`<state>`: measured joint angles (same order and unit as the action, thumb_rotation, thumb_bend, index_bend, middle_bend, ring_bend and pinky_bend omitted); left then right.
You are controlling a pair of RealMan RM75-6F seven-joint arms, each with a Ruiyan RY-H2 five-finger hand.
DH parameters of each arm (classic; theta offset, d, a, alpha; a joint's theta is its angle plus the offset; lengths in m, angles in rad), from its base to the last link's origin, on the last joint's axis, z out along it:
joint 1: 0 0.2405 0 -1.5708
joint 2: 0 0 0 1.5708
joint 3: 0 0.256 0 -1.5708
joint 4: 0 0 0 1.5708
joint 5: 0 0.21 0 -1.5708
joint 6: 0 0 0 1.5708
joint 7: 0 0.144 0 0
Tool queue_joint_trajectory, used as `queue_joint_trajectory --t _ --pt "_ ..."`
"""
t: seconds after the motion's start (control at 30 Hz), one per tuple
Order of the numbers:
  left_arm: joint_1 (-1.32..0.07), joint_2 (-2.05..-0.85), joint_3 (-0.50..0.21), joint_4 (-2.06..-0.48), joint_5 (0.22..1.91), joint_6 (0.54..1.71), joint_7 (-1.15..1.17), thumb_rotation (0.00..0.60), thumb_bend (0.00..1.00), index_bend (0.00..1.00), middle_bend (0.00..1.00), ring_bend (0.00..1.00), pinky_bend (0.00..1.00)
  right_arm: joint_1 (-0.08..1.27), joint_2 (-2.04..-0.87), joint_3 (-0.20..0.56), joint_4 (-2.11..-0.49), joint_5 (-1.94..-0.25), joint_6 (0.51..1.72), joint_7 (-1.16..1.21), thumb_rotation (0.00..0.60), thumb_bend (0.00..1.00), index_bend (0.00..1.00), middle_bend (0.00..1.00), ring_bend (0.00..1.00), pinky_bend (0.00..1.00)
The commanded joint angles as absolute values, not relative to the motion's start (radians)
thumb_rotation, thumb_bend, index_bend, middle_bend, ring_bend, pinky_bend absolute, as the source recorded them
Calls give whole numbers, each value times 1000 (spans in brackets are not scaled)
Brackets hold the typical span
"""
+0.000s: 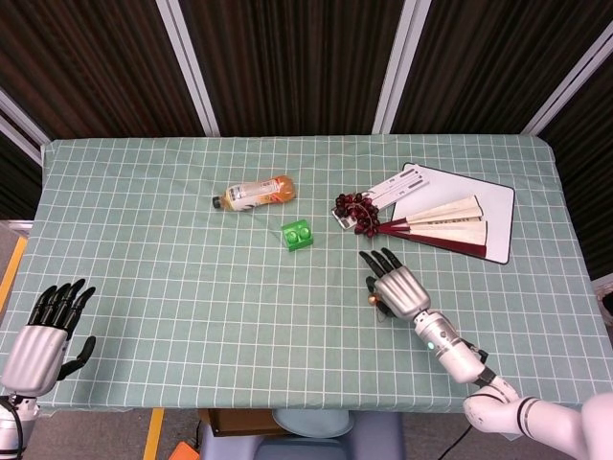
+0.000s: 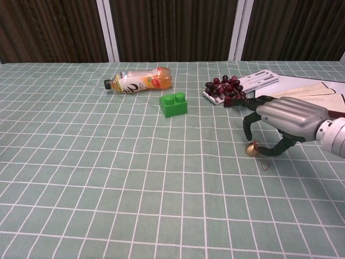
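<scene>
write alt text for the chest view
A silver robot hand reaches in from the right, fingers curved over a small gold bell on a green checked tablecloth. Behind lie a green toy brick, a juice bottle and red grapes.

Right hand: palm down, low over the bench, forearm running back toward the near right corner. Dark fingers curl downward, apart from the thumb, which hooks in from the near side; whether they have closed cannot be told. Left hand: at the near left edge, back of the hand up, fingers straight and side by side, thumb held out, holding nothing.
</scene>
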<state>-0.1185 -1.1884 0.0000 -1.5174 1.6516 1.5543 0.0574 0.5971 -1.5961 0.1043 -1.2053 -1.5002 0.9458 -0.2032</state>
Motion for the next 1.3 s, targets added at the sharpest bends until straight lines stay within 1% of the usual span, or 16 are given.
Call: queue_joint_trajectory --t 0.03,0.37,0.63,0.87,0.97,1.07,1.17,1.3 --pt "-119 -1188 -1 -1517 1651 1554 56 600 424 8 0 0 73 600 -1599 101 -1202 -1501 952 -205 600 439 608 28 0 0" --pt "-121 -1189 -1 -1515 1650 1551 55 600 425 7 0 0 73 613 -1602 92 -1193 -1481 951 -207 600 458 637 40 0 0" --pt "-121 -1188 -1 -1516 1646 1548 57 600 424 7 0 0 73 618 -1605 83 -1192 -1477 957 -204 600 501 666 55 0 0" --pt "-119 -1188 -1 -1514 1649 1553 55 600 425 7 0 0 73 622 -1607 80 -1192 -1467 960 -208 600 501 670 60 0 0" --pt "-120 -1189 -1 -1513 1649 1552 54 600 425 6 0 0 73 624 -1609 76 -1189 -1469 962 -207 600 507 696 74 0 0" --pt "-121 -1189 -2 -1512 1648 1551 53 600 424 6 0 0 73 625 -1609 75 -1186 -1471 969 -203 600 544 733 91 0 0" --pt "-121 -1189 -2 -1512 1648 1551 53 600 424 6 0 0 73 625 -1601 82 -1191 -1469 981 -193 600 555 762 104 0 0" --pt "-121 -1190 -2 -1512 1647 1549 56 600 423 5 0 0 73 642 -1586 133 -1212 -1446 1002 -165 600 557 766 109 0 0"
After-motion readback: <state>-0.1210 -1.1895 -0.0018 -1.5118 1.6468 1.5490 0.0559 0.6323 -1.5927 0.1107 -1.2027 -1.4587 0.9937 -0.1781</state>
